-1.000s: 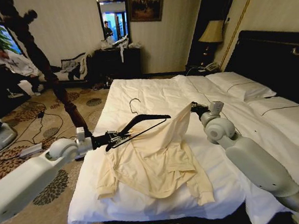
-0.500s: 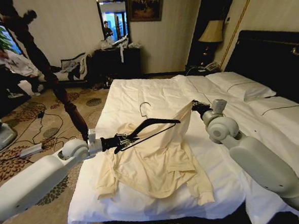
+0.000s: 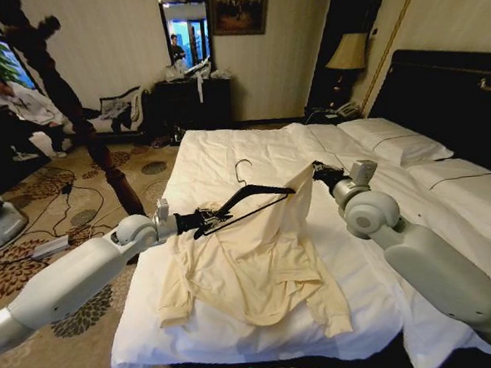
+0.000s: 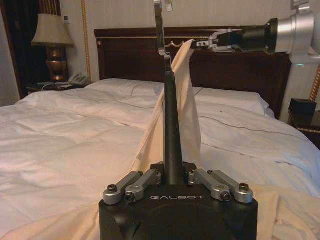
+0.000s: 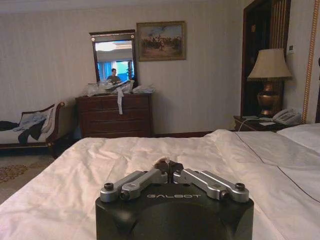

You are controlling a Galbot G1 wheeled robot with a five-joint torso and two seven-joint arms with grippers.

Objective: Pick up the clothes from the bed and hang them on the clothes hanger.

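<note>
Top (image 3: 250, 263) half lifted off bed (image 3: 227, 156): right claw (image 3: 318, 171) pinching its edge, left claw (image 3: 199, 223) clamped on hanger (image 3: 246, 199).

Far wall: dark wooden dresser (image 5: 114, 115) with mirror (image 5: 113, 59) above, framed painting (image 5: 161, 40) beside the mirror. Table lamp (image 5: 270, 80) and telephone (image 5: 287, 116) on nightstand by the headboard. Patterned carpet (image 3: 80, 202) with cables. Bench (image 5: 32, 131) with dark clothing left of dresser

bed (image 3: 227, 152): white duvet | pillows (image 3: 397, 145) at headboard | cream top (image 3: 251, 275) lies mostly on duvet
</note>
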